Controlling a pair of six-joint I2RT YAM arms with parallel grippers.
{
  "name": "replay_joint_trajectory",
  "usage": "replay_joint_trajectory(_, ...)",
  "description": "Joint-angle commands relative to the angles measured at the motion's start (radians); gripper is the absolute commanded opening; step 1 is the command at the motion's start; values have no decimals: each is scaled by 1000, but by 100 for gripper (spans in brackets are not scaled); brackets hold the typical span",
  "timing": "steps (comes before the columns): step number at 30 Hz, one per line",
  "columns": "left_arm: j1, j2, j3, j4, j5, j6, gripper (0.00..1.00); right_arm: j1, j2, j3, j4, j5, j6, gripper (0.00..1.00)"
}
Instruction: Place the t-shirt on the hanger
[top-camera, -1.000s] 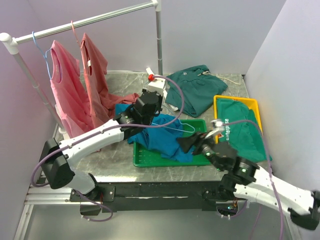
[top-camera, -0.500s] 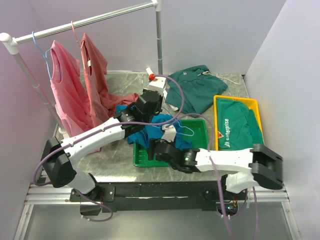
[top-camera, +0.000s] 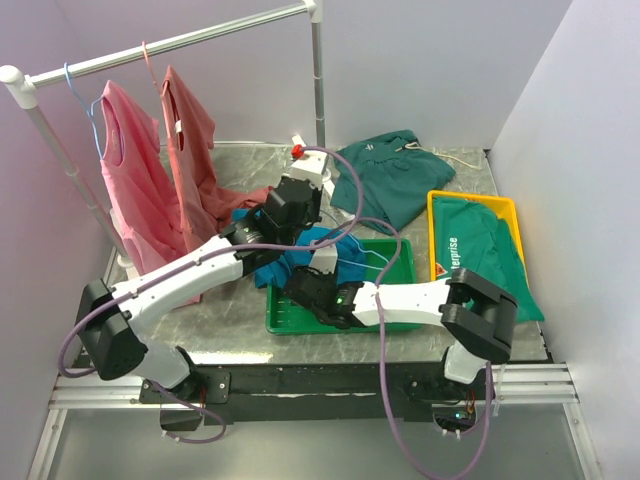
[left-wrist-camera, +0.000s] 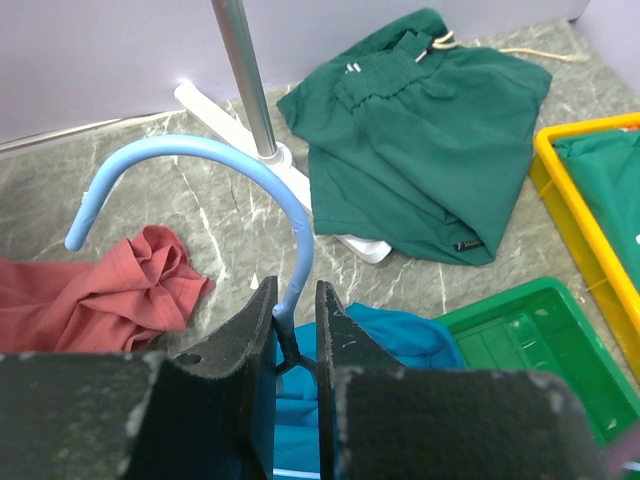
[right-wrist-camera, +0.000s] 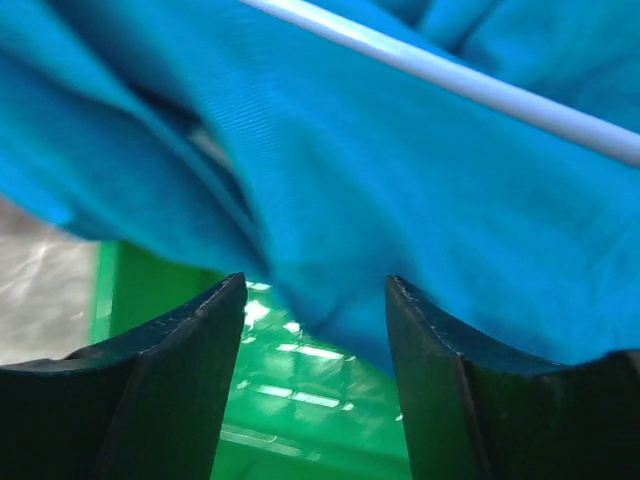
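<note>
- My left end effector (left-wrist-camera: 295, 335) is clenched on the twisted neck of the thin light-blue wire hanger (left-wrist-camera: 200, 145), just below the hook, which arches up free. I judge this grip is meant to steady the frame while cloth is worked over it.
- The plain teal-blue fabric t-shirt (right-wrist-camera: 400, 190) is bunched around the hanger's lower frame, over the green plastic tray (left-wrist-camera: 520, 340) on the grey marbled desk (left-wrist-camera: 140, 200). In the right wrist view, one bare wire arm crosses the fabric, so the shirt is not properly seated.
- My right end effector (right-wrist-camera: 315, 290) sits low under the shirt, jaws apart. A fold of fabric sags between them and nothing is pinched yet.
- I reckon the next step is to close on that fold and draw it along the wire. The risk is dragging the shirt off the frame.
</note>
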Motion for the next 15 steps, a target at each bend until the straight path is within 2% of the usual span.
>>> replay_joint_trajectory(1,6,-49,24,3,15,-7,1,-11,41,33,-21,81,40,60)
replay_joint_trajectory(4,5,-57,23,-2,18,-3,1,-17,52,40,-21,97,28,40)
replay_joint_trajectory(5,6,-55,23,-3,20,-2,1,-20,54,43,-23,102,28,28)
replay_joint_trajectory(7,6,-63,23,-5,26,1,1,-42,45,28,-3,88,23,19)
replay_joint_trajectory(8,8,-66,18,-5,26,3,1,-45,34,16,9,85,20,7)
replay_joint_trajectory(9,11,-71,17,-3,26,6,1,-48,20,-10,19,82,20,2)
replay_joint_trajectory(15,25,-91,11,-8,26,24,1,-50,-159,-125,14,87,37,0)
